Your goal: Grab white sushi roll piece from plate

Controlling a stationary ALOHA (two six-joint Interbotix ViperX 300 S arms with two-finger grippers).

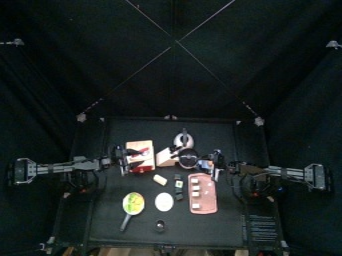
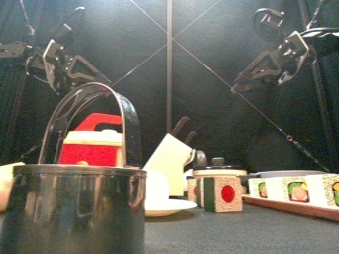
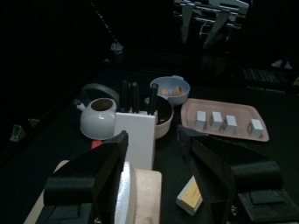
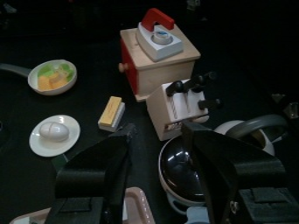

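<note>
Both arms hang raised: the left gripper (image 3: 158,179) and right gripper (image 4: 160,171) each have jaws spread and empty. The salmon-pink plate (image 3: 225,119), holding sushi pieces, lies well beyond the left jaws.

My top camera looks down at a slant from far up; my front one sits level at the tabletop's (image 1: 100,205) 6 o'clock edge, close in. Both wrist cameras share the knife block (image 3: 139,131).
</note>
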